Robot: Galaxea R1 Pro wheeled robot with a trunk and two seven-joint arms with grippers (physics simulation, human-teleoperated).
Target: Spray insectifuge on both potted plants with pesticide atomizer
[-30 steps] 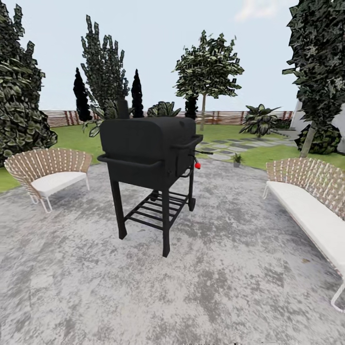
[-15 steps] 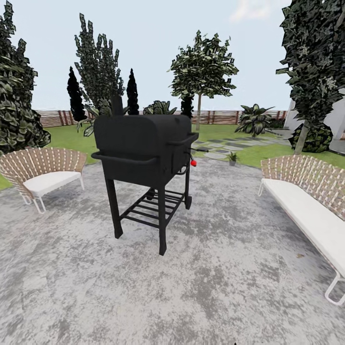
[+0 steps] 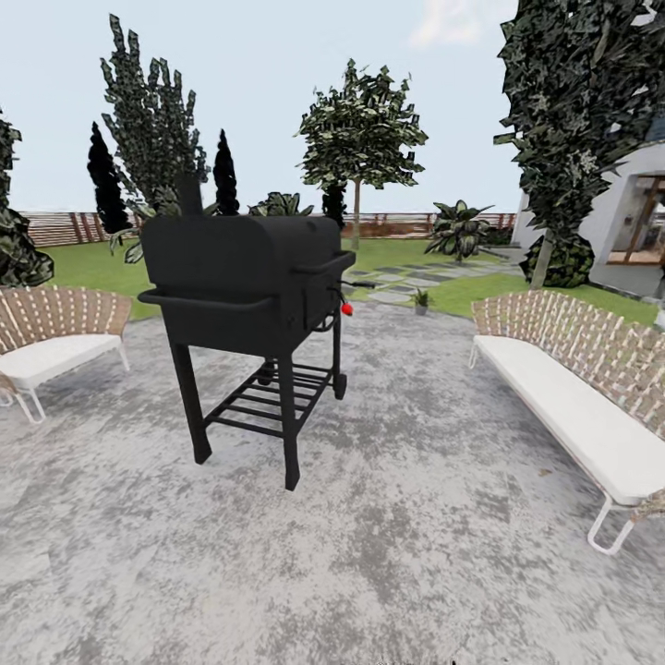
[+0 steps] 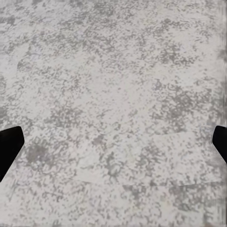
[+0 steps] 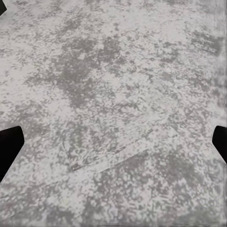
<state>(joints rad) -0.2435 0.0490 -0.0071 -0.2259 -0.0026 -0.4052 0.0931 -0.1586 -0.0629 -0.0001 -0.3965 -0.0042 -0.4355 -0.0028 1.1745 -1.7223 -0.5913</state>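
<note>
Grey mottled paving of the patio (image 3: 443, 554) takes up the foreground, with a black grill (image 3: 245, 277) standing on it between a woven chair (image 3: 46, 337) and a woven sofa (image 3: 573, 388). Beyond the grill, at the edge of the lawn (image 3: 480, 294) beside the stepping stones (image 3: 406, 277), sits 1 small potted plant (image 3: 421, 300); whether it is one of the 2 to spray is my guess, as it is too small to be sure. I cannot make out the pesticide atomizer anywhere, so by my judgement nothing is done: finding it, grasping it and spraying both plants all remain. The head view gives the garden layout; the wrist views add the hands. The left hand (image 4: 113, 146) and right hand (image 5: 113, 146) each have dark fingertips spread wide apart over bare paving, holding nothing.
</note>
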